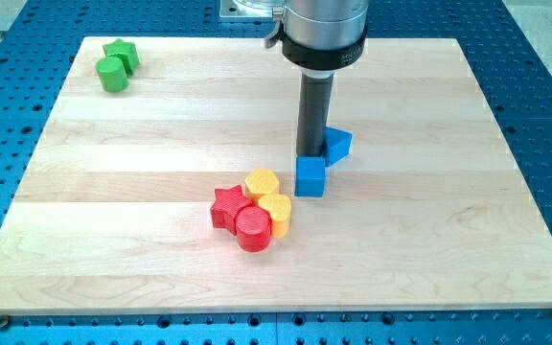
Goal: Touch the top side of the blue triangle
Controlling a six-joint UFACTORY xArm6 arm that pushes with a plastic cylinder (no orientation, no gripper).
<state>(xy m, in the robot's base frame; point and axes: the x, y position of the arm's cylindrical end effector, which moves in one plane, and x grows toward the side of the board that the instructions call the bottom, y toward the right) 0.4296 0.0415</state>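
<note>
The blue triangle point(339, 144) lies right of the board's middle. My tip point(312, 153) stands just left of it, touching or almost touching its left side. A blue cube point(310, 177) sits directly below the tip, towards the view's bottom. The rod hides part of the triangle's left edge.
A cluster sits below and left of the cube: a yellow hexagon point(262, 182), a yellow heart point(276, 213), a red star point(227, 207) and a red cylinder point(253, 229). A green star point(123, 53) and green cylinder point(112, 74) lie at the top left of the wooden board point(113, 192).
</note>
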